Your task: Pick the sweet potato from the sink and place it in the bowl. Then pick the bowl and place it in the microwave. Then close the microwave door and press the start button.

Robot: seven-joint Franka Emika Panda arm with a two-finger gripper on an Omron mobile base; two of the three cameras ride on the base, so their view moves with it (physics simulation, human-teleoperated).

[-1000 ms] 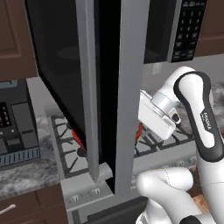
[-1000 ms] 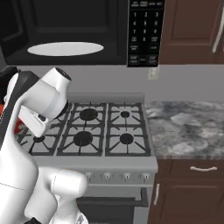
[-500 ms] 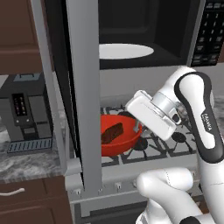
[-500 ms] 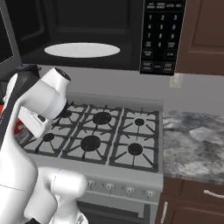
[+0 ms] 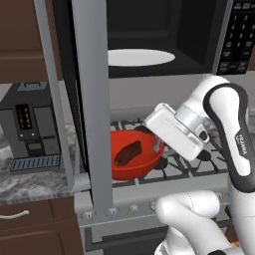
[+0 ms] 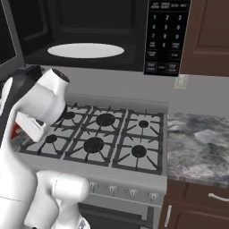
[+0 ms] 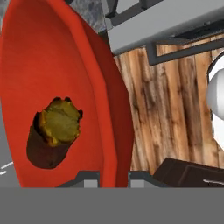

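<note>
My gripper (image 7: 113, 177) is shut on the rim of the red bowl (image 7: 96, 87), one finger on each side of its wall. The dark reddish-brown sweet potato (image 7: 52, 131) lies inside the bowl. From the left base view the bowl (image 5: 124, 172) hangs over the left side of the stove, with the sweet potato (image 5: 128, 152) in it and the gripper (image 5: 158, 145) at its right rim. Above, the microwave (image 5: 149, 30) stands open with its white turntable plate (image 5: 141, 57). The microwave door (image 5: 92, 99) juts out just left of the bowl.
A gas stove (image 6: 103, 134) with black grates lies under the microwave. The black keypad panel (image 6: 166, 38) is on the microwave's right side. A dark coffee machine (image 5: 30, 127) stands on the counter to the left. A marble counter (image 6: 197, 147) runs to the right of the stove.
The whole picture has shifted as the base drove. The open microwave cavity and the stove now sit more squarely ahead. The bowl with the sweet potato stays in my grip.
</note>
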